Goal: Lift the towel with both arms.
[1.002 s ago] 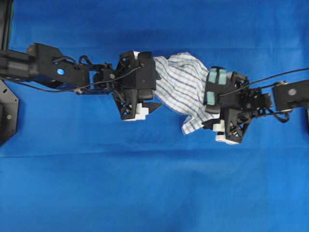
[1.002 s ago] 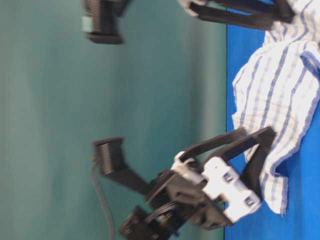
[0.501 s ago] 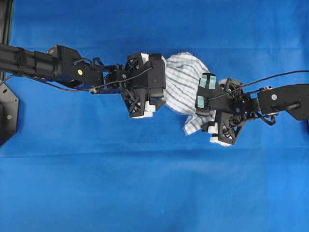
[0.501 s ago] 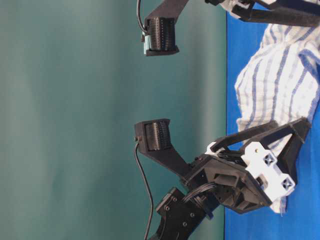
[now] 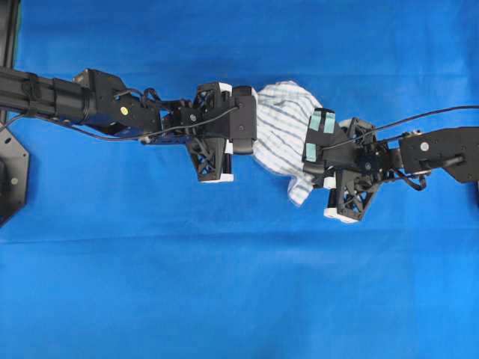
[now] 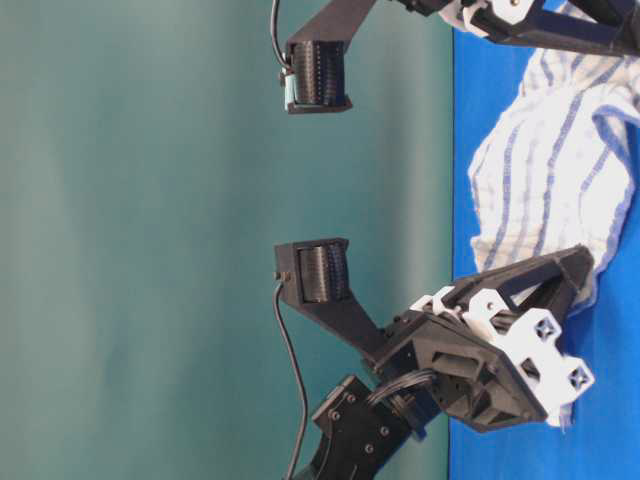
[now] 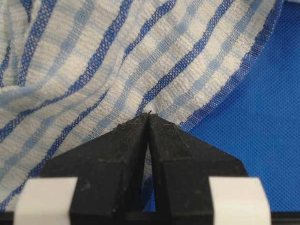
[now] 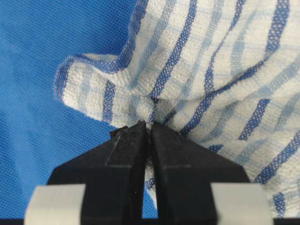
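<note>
The towel [image 5: 283, 127] lies bunched on the blue sheet [image 5: 239, 284] covering the table, between the two hands. The left hand [image 5: 238, 142] sits at the towel's left edge; in its wrist view the two black fingers [image 7: 126, 145] are pressed together with checked cloth pinched at their tips, just beside the blue hem. The right hand [image 5: 318, 176] is at the towel's lower right corner; its wrist view shows the fingers [image 8: 180, 159] likewise narrowed to a slit, with a pucker of fabric gathered where the tips meet. Both hands therefore appear to be holding the towel, each on its own side.

In the table-level view the towel [image 6: 560, 150] rests heaped on the sheet, with the right hand [image 6: 575, 270] low against its edge, so nothing is raised yet.

The step in hand looks like the end of the grasp: both pinches are made and the lift has not begun. The next move probably calls for both arms to rise together at a matched pace, keeping the hands clamped. Each pinch catches only a small fold near the tips, so a jerk or uneven pull could slip the cloth free. Spreading the hands slightly apart while rising would likely let the towel hang open rather than sag between them
</note>
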